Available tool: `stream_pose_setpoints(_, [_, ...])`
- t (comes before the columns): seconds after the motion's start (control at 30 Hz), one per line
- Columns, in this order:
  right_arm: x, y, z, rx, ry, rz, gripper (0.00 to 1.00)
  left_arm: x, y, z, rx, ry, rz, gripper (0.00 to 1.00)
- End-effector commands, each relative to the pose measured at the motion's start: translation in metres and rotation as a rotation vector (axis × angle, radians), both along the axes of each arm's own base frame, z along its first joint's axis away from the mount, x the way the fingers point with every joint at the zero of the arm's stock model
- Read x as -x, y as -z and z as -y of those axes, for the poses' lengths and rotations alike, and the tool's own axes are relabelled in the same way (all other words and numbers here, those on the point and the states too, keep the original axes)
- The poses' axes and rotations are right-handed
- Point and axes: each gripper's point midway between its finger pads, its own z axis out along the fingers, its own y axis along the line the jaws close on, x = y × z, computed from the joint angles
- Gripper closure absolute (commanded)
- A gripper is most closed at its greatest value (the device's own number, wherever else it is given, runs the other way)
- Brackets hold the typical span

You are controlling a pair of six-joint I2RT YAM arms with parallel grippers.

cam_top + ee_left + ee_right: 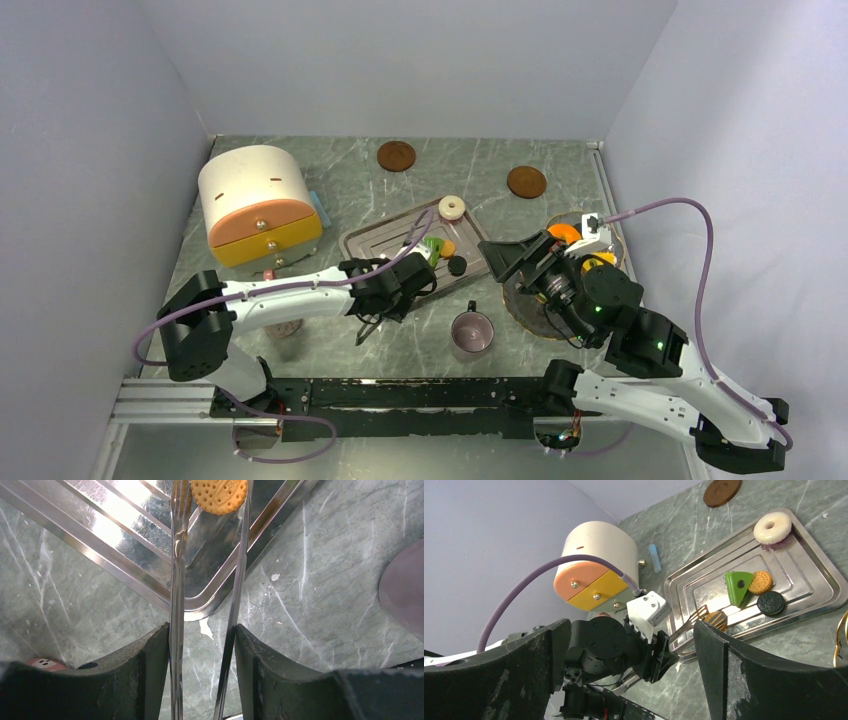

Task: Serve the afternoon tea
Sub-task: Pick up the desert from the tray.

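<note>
**A:** How is the left arm set?

**B:** It reaches low across the surface (330, 170) toward the steel tray (370, 240). The left tool (202, 640) is clamped on a pair of tongs (176, 580), one finger against each blade. The tong tips pinch an orange biscuit (218, 495) over the tray's near corner. I can't tell whether the biscuit is lifted or resting.

**A:** And the right arm?

**B:** It is folded back on itself. The right tool (630, 630) gapes wide with nothing in it, and it faces the tray from above a plate (520, 318).

**A:** Where is the rest of the tea?

**B:** The cream ring (452, 207) sits at the tray's far corner. The green wedge (432, 247), a second biscuit (760, 581) and the black treat (457, 265) are clustered on the tray. The mug (471, 333) stands on the surface near the tray, between the arms.

**A:** Is anything hidden?

**B:** The right arm covers most of the plate, so only some orange pieces show. From above, the left wrist hides the pinched biscuit. In the left wrist view the mug is only a cut-off edge.
</note>
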Motion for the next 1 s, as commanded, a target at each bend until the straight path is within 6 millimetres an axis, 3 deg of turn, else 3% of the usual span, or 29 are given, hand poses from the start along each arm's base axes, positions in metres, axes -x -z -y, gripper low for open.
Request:
stream_pose_setpoints(0.0, [-0.002, -0.004, 0.004, -0.019, 0.022, 0.009, 0.03, 0.001, -0.004, 0.004, 0.029, 0.002, -0.005, 0.47])
stream_pose_setpoints(0.33, [-0.001, -0.006, 0.004, -0.018, 0.020, 0.011, 0.04, 0.009, 0.008, -0.003, -0.004, 0.004, -0.037, 0.45])
stream_pose_setpoints(0.67, [-0.001, -0.003, 0.004, -0.022, 0.021, 0.005, 0.04, 0.013, 0.004, -0.003, -0.014, 0.009, -0.022, 0.46])
stream_pose_setpoints(0.97, [-0.001, -0.002, 0.005, -0.022, 0.024, 0.002, 0.04, 0.019, 0.017, -0.001, -0.010, 0.013, -0.056, 0.51])
